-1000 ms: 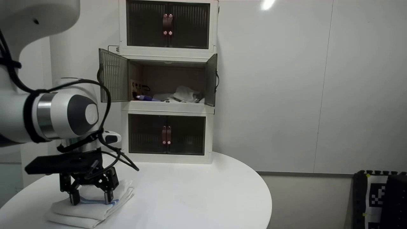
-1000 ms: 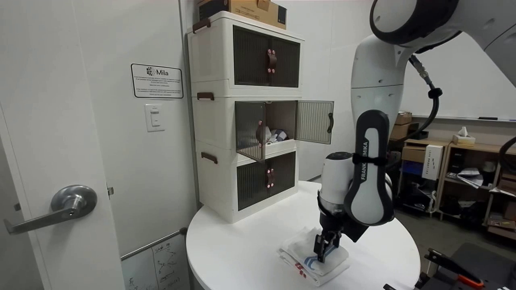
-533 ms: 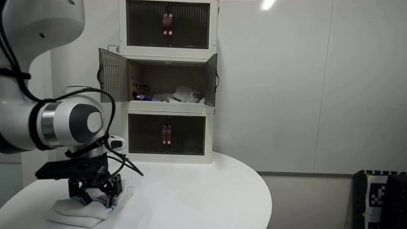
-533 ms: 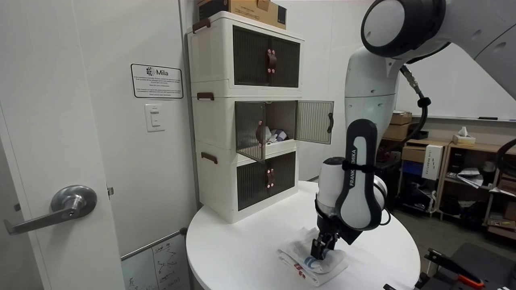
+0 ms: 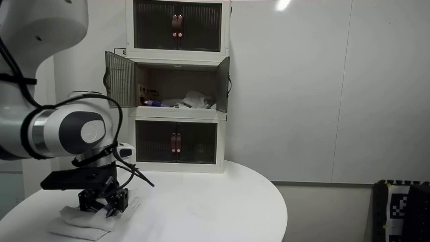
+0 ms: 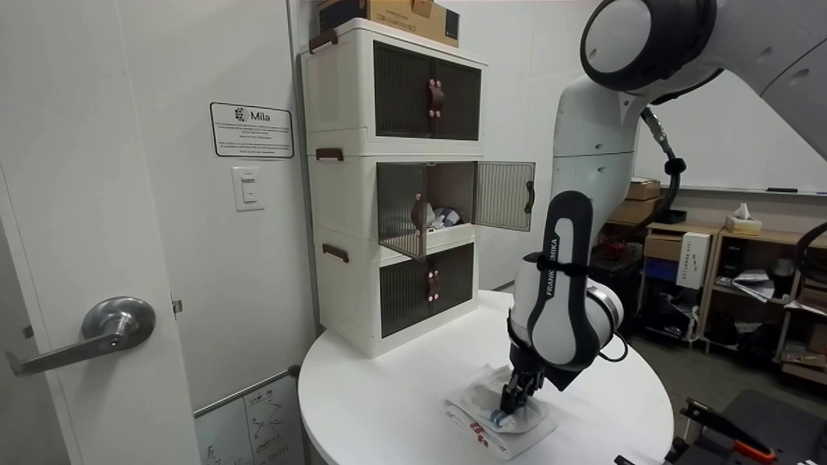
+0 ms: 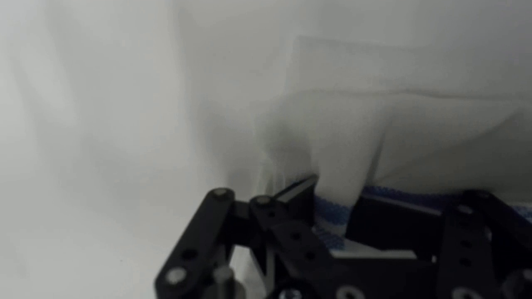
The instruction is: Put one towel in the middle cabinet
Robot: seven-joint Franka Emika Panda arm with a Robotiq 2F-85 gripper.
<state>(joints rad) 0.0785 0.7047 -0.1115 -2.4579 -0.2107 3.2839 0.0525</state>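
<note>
White table (image 6: 387, 407), towel (image 6: 486, 399) roughly lengthwise toward cabinet stack (image 6: 358, 200)

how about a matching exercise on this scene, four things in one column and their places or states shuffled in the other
Things
1. middle cabinet
2. cardboard box
3. blue-striped towel
4. bottom cabinet

Places and states
A. pinched in the claw
B. shut, resting on the round white table
C. standing open
D. on the top cabinet

Right pairs: 1-C, 2-D, 3-A, 4-B
</note>
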